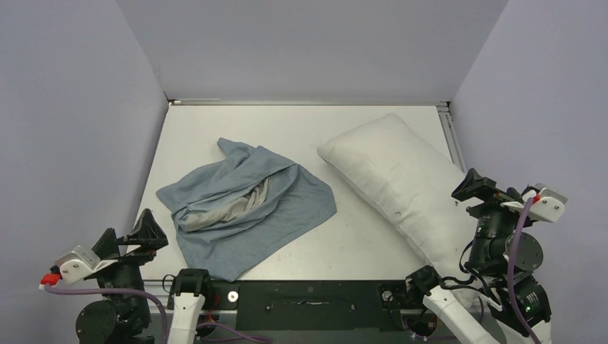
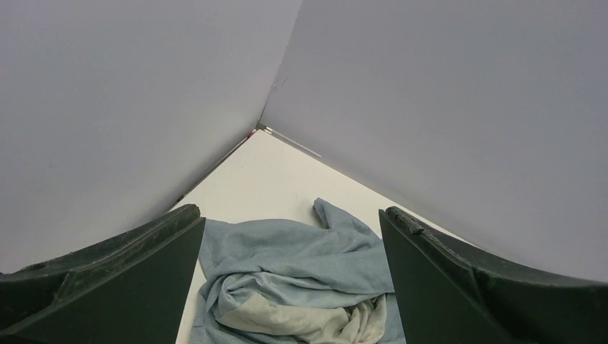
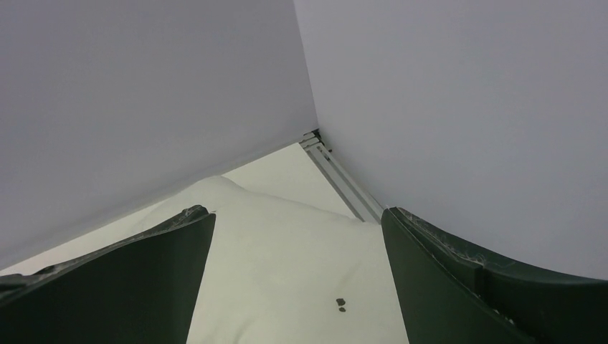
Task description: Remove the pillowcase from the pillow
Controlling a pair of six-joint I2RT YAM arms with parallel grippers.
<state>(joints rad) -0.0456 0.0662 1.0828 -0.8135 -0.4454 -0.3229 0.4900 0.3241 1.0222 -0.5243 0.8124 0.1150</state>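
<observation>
Pillowcase (image 1: 247, 208) lies crumpled mid-left, apart from the bare pillow (image 1: 401, 183) at right; removal looks done. Left gripper (image 2: 290, 210) and right gripper (image 3: 297, 210) gape wide, empty. Next move probably calls only for parking the arms.

A white table (image 1: 215, 129) filled the middle of the frame, boxed in by pale lilac-grey walls (image 1: 301, 43) on three sides. A metal rail (image 1: 450, 136) ran down its upper-right edge, and a black plate (image 1: 287, 290) lay along the bottom centre.
</observation>
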